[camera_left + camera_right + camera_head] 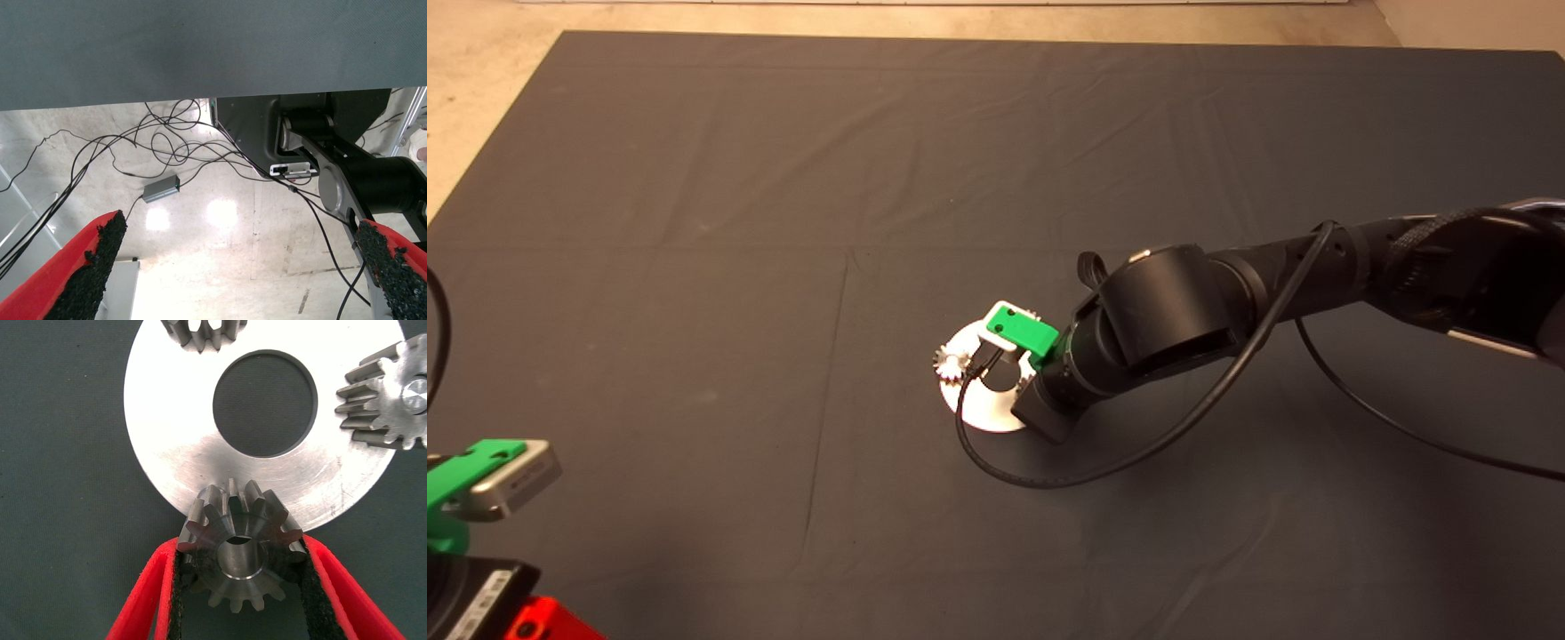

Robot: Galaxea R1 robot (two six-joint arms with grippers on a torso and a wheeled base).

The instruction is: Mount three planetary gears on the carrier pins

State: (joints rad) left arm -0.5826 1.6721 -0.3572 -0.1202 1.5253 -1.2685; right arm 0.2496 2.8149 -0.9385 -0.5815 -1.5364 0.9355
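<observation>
Now right hand (239, 600) around gear (240, 547)

In the head view the right gripper (996, 360) and its arm cover part of the disc (985, 411), hiding its far and right parts, the pegs and two of the gears; only one gear (951, 364) shows, at the disc's left edge. In the right wrist view one gear (200, 332) is cut off by the picture's edge and another gear (393, 397) partly so. The left gripper (480, 484) is cropped at the lower left.
</observation>
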